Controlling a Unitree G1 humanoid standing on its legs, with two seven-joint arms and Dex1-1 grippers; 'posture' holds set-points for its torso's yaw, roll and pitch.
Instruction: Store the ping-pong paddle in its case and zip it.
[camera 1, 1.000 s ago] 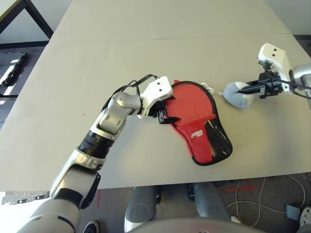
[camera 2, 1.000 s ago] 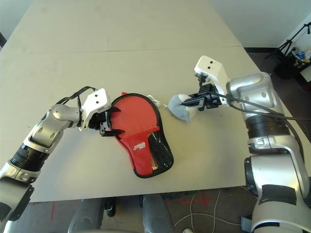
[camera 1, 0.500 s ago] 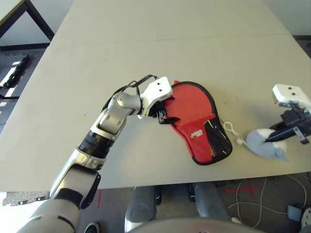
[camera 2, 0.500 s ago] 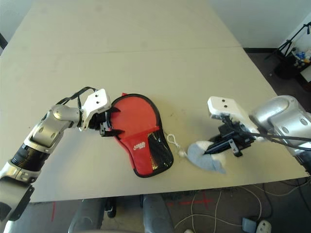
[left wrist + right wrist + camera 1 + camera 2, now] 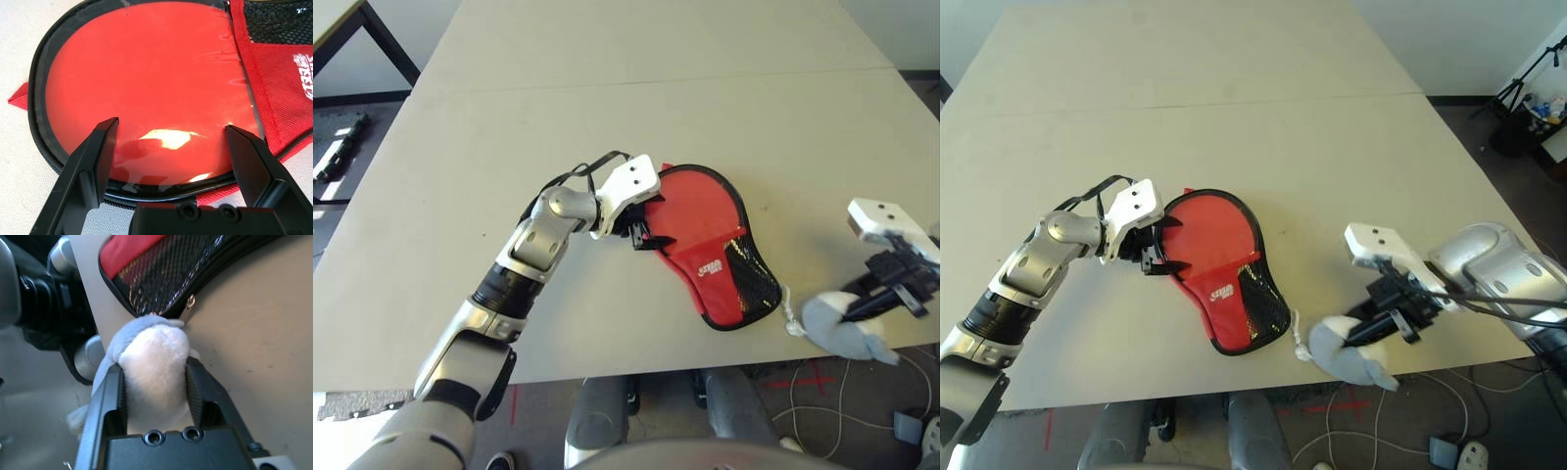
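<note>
Since the earlier frames, the right gripper (image 5: 154, 366) has travelled around the case (image 5: 703, 269) from beside its rounded head to its handle end, drawing the plush toy (image 5: 1337, 357) and white cord (image 5: 1300, 338) along. Its fingers, pressed together on the toy a second ago, now stand apart on either side of it; the fur between them looks unsqueezed. The left gripper (image 5: 173, 124) is spread, both fingers over the case's outer edge by the rounded head, on the robot's left.

The case lies flat on the table (image 5: 509, 127), its long axis slanting from the rounded head, farther off, to the handle end, nearer the robot and to its right. From the right gripper, the handle end lies just to the left and slightly farther out. The right gripper is the nearer to the zip pull (image 5: 188, 307), which sits on the case's edge at that end.

The case is red with black edging, a black mesh pocket (image 5: 1258, 299) and a white logo (image 5: 710, 268). The glossy red face behind its clear window is judged to be the paddle (image 5: 146, 63), already stored. Zipping appears well advanced; any further pull probably needs a fresh grip on the toy, with the case held steady.
</note>
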